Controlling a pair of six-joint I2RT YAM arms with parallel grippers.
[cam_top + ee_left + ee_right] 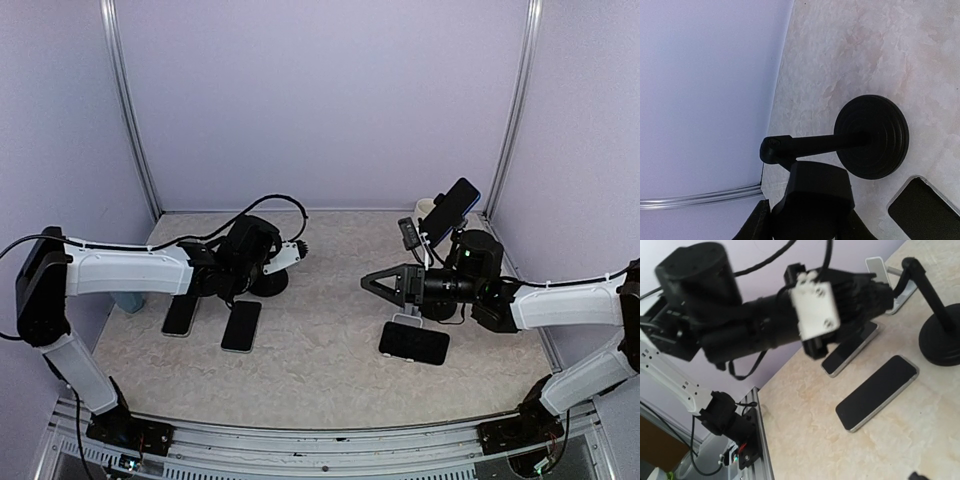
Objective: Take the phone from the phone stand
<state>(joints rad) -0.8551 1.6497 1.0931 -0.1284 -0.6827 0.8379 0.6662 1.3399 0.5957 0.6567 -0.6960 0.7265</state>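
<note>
The phone (452, 208), a slim black slab with a glossy face and rounded corners, sits tilted in the phone stand (409, 234) at the far right corner of the surface (320, 370). Nothing grips it. The surface is a matt, pale beige sheet with a mottled, marble-like pattern.

The right tool (385, 283) hangs over the right half of the surface, nearer than the phone stand and pointing toward the left edge. Its two black fingers are spread wide and hold nothing. Just toward the near edge from it a third phone (414, 343) rests on a pale stand, dark screen up, with a thin pale rim.

Toward the left edge stands another stand (871, 136), all matt black. It has a round, disc-shaped base with concentric ridges, a slim straight stem and a hinged knuckle carrying a blocky head. The left tool (298, 250) is closed on that head: in the left wrist view the block fills the gap between the fingers.

Two more phones lie flat side by side toward the near edge from this stand, well apart from the third. They are an outer phone (180, 314), closest to the left edge, and an inner phone (241, 325). Both are glossy black rectangles with silvery edges.
</note>
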